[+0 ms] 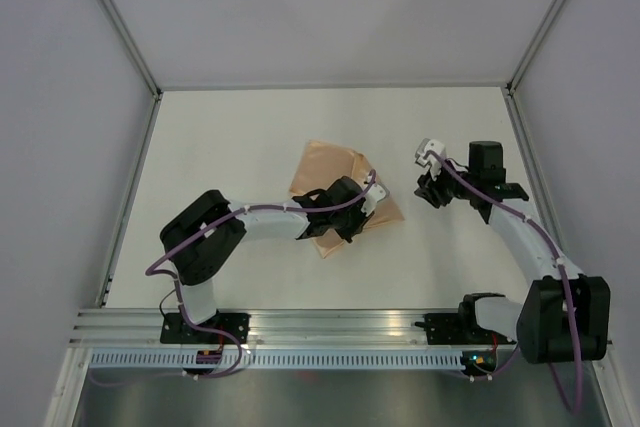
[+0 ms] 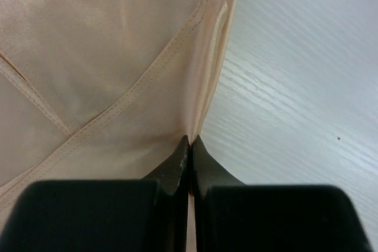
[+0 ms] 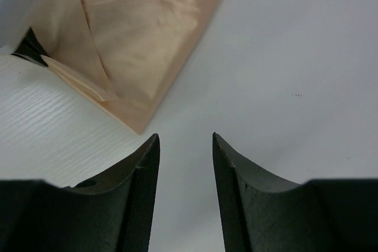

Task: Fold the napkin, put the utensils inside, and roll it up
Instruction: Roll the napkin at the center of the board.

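The peach-orange napkin [image 1: 335,172] lies folded near the middle of the white table, its hemmed layers overlapping. My left gripper [image 1: 350,217] sits low over its near right part. In the left wrist view the gripper [image 2: 190,140] is shut on the napkin [image 2: 106,57], pinching its right edge, with a strip of cloth showing between the fingers. My right gripper [image 1: 432,193] hovers right of the cloth, apart from it. Seen from the right wrist, the gripper [image 3: 186,137] is open and empty over bare table, and the napkin [image 3: 142,45] lies ahead to the left. No utensils are in view.
The white table [image 1: 240,137] is bounded by grey walls and metal frame posts at left [image 1: 135,177] and right [image 1: 530,167]. An aluminium rail [image 1: 330,325] with both arm bases runs along the near edge.
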You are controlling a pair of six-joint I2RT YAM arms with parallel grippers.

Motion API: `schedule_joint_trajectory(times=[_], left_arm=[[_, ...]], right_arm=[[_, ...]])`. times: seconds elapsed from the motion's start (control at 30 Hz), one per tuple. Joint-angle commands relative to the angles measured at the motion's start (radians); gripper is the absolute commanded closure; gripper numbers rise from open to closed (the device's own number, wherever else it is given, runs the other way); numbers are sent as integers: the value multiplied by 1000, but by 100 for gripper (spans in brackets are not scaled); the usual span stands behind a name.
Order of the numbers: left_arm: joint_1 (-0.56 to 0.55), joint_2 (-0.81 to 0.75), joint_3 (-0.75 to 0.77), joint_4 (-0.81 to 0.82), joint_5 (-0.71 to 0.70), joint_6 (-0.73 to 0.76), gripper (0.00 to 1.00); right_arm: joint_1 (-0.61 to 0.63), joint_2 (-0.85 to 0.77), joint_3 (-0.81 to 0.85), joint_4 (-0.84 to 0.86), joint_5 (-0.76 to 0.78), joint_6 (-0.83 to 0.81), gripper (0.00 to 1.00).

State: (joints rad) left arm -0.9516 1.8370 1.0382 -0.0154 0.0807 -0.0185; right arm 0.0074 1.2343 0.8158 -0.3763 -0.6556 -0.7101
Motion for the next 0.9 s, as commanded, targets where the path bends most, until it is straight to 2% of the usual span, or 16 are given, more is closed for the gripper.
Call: schedule_joint_trajectory(times=[0.0, 0.17, 0.3, 0.4, 0.43, 0.57, 0.63, 0.87], left_arm=[[-21, 42, -73, -150, 126, -46, 98], [-21, 60, -61, -167, 139, -41, 98], [-21, 68, -55, -170, 133, -46, 96], [-21, 54, -55, -166, 125, -47, 81], [-21, 50, -53, -164, 120, -47, 71], [-21, 16, -49, -164, 110, -43, 54], [-19, -5, -49, -159, 103, -41, 48], [-7, -94, -63, -83, 70, -81, 37]], right_arm=[[68, -108, -82, 83, -62, -133, 52], [186, -217, -246, 175, 11, -167, 48], [259, -271, -302, 229, 53, -160, 45], [264, -251, -284, 214, 57, -147, 46], [266, -245, -277, 211, 60, -138, 46], [264, -230, -259, 201, 65, -126, 46], [264, -225, -247, 194, 62, -118, 47], [264, -208, -188, 163, 50, -85, 47]])
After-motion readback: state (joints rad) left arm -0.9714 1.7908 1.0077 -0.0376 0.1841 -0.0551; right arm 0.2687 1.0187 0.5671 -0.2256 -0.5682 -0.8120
